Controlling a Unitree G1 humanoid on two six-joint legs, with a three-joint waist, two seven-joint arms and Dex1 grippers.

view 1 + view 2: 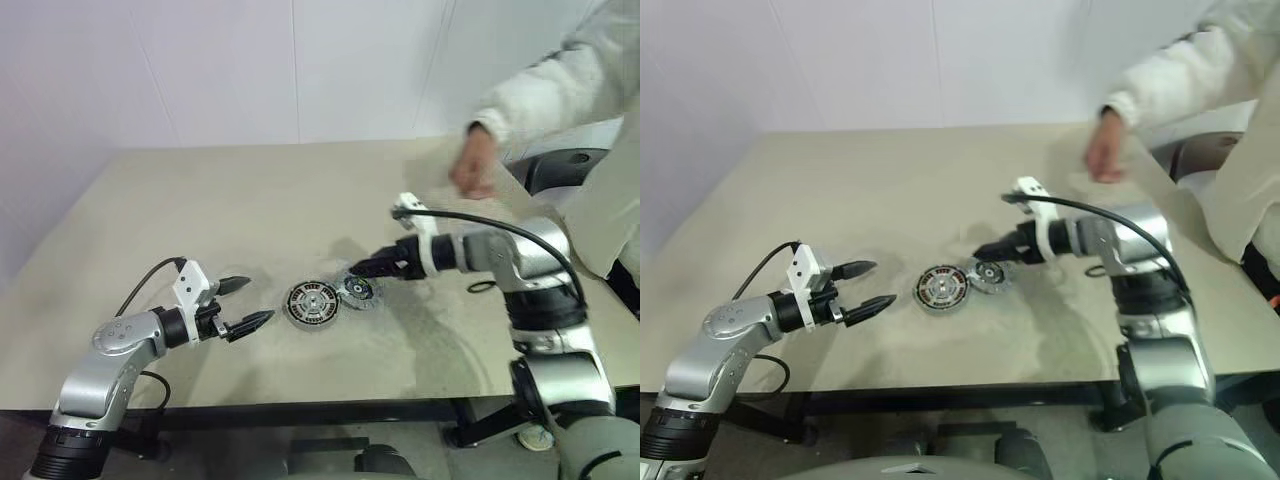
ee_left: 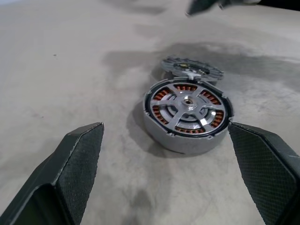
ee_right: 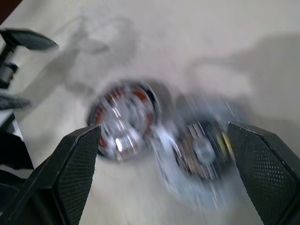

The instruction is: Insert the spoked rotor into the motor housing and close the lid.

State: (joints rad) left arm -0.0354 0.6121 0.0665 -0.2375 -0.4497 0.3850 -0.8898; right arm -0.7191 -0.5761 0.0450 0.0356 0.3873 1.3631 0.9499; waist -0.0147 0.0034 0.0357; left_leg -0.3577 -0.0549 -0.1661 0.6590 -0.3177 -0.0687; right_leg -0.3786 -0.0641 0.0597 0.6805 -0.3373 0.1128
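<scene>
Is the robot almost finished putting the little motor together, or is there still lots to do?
Partly done. The spoked rotor already sits inside the round copper-wound motor housing, its silvery spokes showing across the top. Nothing is being held: the left hand and the right hand are both open. The grey holed metal lid lies beside the housing, leaning on its rim, so closing it is still left.

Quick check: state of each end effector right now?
Left end effector: open, empty, beside the motor housing.
Right end effector: open, holding nothing, just above the lid.
</scene>
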